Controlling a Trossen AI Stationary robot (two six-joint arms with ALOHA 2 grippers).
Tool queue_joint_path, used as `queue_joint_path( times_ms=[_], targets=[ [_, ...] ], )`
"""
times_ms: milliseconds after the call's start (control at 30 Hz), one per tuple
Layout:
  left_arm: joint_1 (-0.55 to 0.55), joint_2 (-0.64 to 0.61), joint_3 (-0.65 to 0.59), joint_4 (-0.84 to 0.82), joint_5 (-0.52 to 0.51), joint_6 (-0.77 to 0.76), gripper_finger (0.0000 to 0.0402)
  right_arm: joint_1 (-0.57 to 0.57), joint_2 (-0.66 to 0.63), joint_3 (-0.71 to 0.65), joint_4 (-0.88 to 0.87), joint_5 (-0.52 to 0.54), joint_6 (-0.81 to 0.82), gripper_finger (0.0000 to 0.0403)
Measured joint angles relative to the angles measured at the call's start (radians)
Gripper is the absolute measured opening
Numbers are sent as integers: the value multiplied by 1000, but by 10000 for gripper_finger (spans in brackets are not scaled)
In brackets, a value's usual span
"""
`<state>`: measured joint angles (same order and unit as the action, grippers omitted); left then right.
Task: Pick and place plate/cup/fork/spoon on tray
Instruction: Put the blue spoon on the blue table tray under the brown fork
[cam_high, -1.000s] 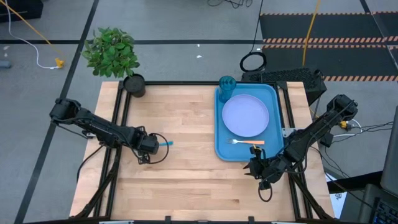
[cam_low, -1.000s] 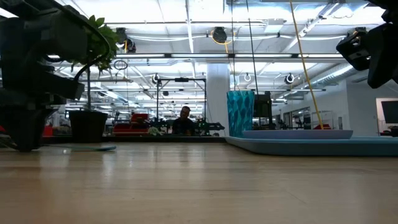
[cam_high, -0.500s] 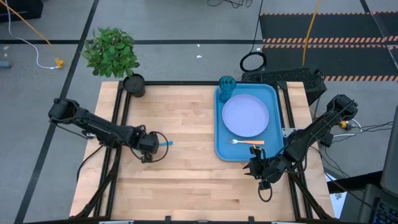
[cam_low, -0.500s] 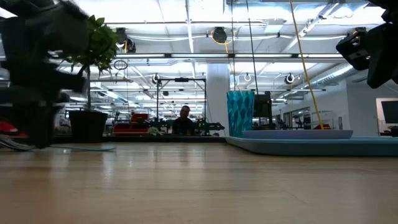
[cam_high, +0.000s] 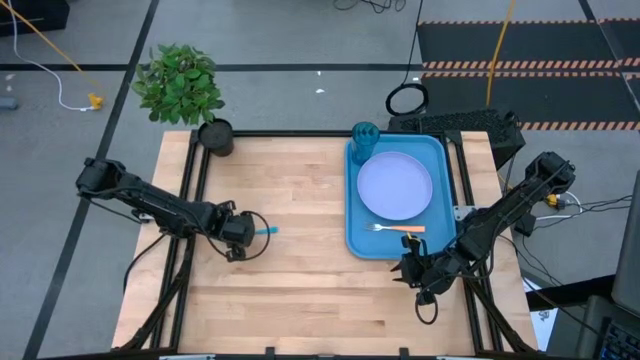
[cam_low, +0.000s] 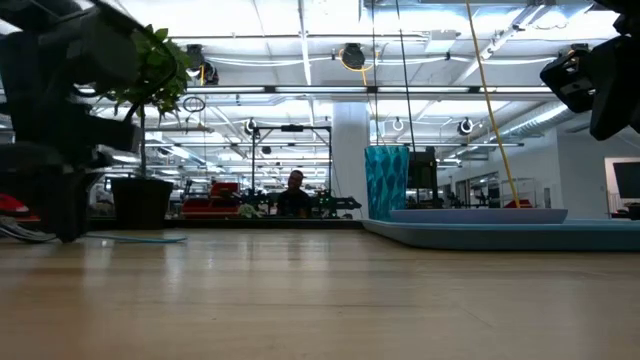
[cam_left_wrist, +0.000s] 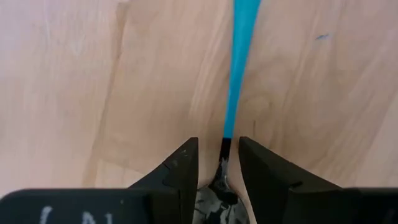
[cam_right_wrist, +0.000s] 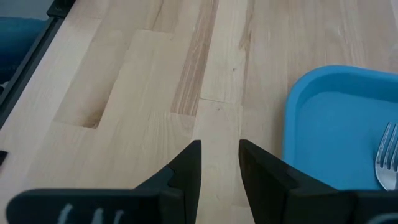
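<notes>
The wooden desk (cam_high: 300, 250) carries a blue tray (cam_high: 355, 215) on its right half, toward the far edge. On the tray lies the pale plate (cam_high: 395, 186), near the tray's middle; the teal cup (cam_high: 365, 135) stands upright in the tray's far left corner, just beside the plate's rim; the fork (cam_high: 395, 228) with the orange handle lies flat on the tray floor on the near side of the plate. The spoon (cam_left_wrist: 239, 68) is not on the tray: it lies flat on the bare desk on the left half, well apart from the tray, its light-blue handle pointing toward the tray. The left gripper (cam_high: 238, 233) is low at the spoon's bowl end; in the left wrist view its jaws stand either side of the dark neck and bowl with a narrow gap, and whether they actually press on the spoon cannot be told. The right gripper (cam_high: 412, 272) sits at the desk's near right edge, just beside the tray's near edge; its jaws stand slightly apart with only bare wood between them. A potted plant (cam_high: 180, 85) stands at the desk's far left corner. In the low view a person (cam_low: 296, 195) shows far off in the room behind.
</notes>
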<state>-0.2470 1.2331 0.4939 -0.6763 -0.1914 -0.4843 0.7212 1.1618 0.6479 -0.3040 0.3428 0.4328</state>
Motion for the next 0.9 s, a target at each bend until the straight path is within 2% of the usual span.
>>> queue_joint_path(
  times_ms=[133,333,667,900],
  targets=[
    [-1,-8,-52,70,2,-8,119,0,0,0,1,-2,6,98],
    [-17,-12,-67,79,-7,-15,114,0,0,0,1,-3,5,98],
    [-25,-45,-72,85,11,-26,13,0,0,0,1,-3,0,98],
    [-25,-44,-72,105,-4,-50,27,0,0,0,15,1,0,98]
  ],
)
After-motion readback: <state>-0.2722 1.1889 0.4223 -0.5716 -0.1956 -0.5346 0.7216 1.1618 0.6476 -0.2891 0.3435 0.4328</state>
